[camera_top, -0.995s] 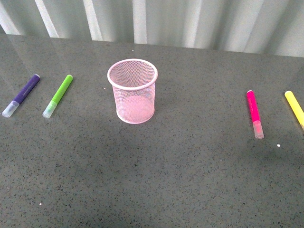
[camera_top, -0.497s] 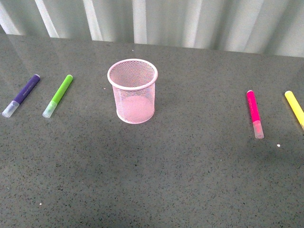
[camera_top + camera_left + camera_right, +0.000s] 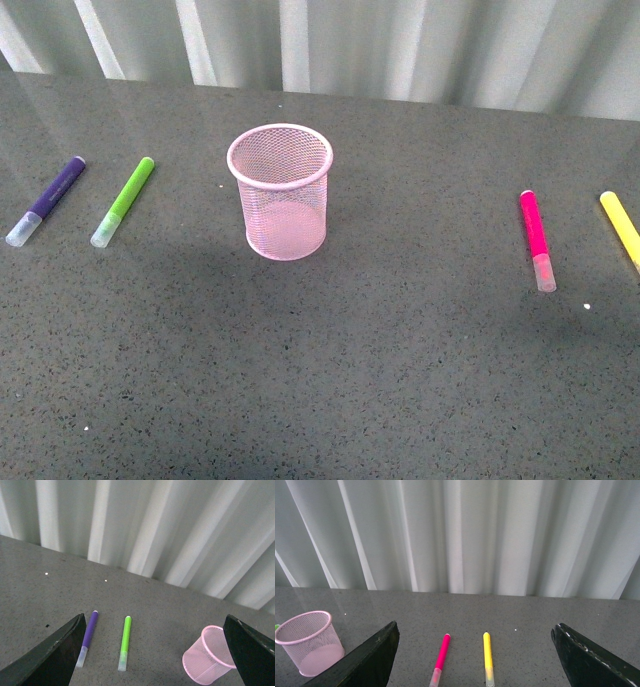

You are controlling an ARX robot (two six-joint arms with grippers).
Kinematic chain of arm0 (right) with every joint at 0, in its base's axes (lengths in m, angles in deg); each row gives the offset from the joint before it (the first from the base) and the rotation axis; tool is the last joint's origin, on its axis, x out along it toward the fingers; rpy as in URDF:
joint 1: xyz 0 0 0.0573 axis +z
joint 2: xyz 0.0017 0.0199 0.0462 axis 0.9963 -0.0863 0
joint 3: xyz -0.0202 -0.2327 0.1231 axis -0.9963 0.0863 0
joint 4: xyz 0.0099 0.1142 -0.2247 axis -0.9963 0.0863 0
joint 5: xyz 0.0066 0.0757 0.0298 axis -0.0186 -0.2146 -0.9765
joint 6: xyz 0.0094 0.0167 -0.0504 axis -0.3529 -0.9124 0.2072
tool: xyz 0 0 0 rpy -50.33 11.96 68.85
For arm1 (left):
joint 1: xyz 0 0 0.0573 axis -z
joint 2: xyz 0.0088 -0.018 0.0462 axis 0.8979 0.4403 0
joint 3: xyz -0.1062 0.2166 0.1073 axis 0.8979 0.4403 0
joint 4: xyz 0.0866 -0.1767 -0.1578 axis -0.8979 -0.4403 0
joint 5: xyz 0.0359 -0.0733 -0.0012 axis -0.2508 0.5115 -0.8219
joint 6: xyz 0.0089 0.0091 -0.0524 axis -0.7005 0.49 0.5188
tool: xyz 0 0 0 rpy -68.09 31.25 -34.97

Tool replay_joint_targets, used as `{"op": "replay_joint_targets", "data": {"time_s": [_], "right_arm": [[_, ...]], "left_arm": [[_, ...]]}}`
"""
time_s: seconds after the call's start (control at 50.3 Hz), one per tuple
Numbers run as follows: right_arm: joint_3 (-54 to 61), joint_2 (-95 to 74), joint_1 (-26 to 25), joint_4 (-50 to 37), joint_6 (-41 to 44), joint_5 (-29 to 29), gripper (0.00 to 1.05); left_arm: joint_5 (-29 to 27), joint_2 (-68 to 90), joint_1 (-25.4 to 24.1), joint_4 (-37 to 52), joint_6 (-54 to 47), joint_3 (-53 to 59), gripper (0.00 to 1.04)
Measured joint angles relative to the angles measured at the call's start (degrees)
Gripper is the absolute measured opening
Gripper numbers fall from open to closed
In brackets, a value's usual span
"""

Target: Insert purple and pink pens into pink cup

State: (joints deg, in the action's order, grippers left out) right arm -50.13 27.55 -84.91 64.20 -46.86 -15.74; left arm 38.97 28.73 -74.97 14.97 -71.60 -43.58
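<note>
Here the dark grey speckled worktop [image 3: 400,380] carries everything, and the left arm's black fingers [image 3: 56,656] and the right arm's black fingers [image 3: 369,661] are both spread wide, grasping nothing. The light pink wire-mesh cylindrical cup [image 3: 285,210] stands upright left of the middle, nearer the far edge. The dark purple marker pen [image 3: 47,200] lies by the left edge with a lime-green marker [image 3: 123,201] just beside it on the cup's side, while the magenta-pink marker pen [image 3: 536,240] lies towards the right edge, a yellow marker [image 3: 622,228] between it and that edge.
</note>
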Motion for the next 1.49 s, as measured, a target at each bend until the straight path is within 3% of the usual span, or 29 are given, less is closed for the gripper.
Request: {"op": "replay_joint_targets", "data": {"time_s": [0.219, 0.537, 1.134, 1.492], "right_arm": [[0.0, 0.0, 0.0, 0.0, 0.0, 0.02, 0.98], [0.0, 0.0, 0.0, 0.0, 0.0, 0.02, 0.98], [0.0, 0.0, 0.0, 0.0, 0.0, 0.02, 0.98], [0.0, 0.0, 0.0, 0.0, 0.0, 0.02, 0.98]], "left_arm": [[6.1, 29.14, -1.95, 3.08, -6.47, -17.05, 0.98], [6.14, 52.94, -3.17, -2.16, -19.87, -34.88, 0.98], [6.8, 72.0, -2.78, -10.62, -38.18, -48.72, 0.98], [4.7, 76.43, -1.62, -13.4, -39.36, -54.34, 0.98]]}}
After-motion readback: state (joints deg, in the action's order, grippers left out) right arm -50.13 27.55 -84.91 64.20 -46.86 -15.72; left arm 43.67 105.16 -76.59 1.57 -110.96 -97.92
